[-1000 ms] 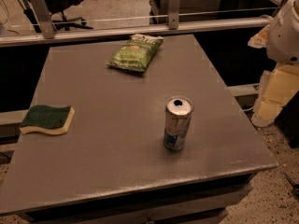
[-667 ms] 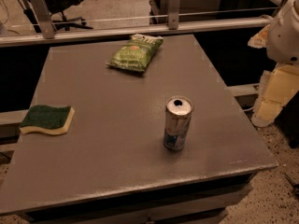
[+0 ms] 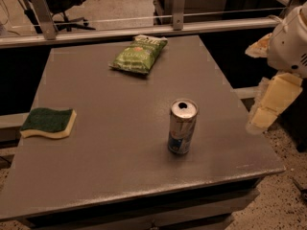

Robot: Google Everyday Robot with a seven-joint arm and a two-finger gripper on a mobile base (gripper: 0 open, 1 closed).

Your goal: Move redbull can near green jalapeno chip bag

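The redbull can (image 3: 182, 126) stands upright on the grey table (image 3: 110, 128), right of centre and toward the front edge. It is slim and silver with blue patches low on its side. The green jalapeno chip bag (image 3: 138, 54) lies flat at the back of the table, slightly left of the can's line and well apart from it. My gripper (image 3: 261, 119) hangs off the table's right edge, beyond the can and about level with it, touching nothing. The white arm (image 3: 290, 42) rises above it at the frame's right border.
A green-and-yellow sponge (image 3: 48, 123) lies near the table's left edge. A metal rail (image 3: 144, 30) with posts runs behind the table's back edge. An office chair (image 3: 67, 4) stands on the floor beyond it.
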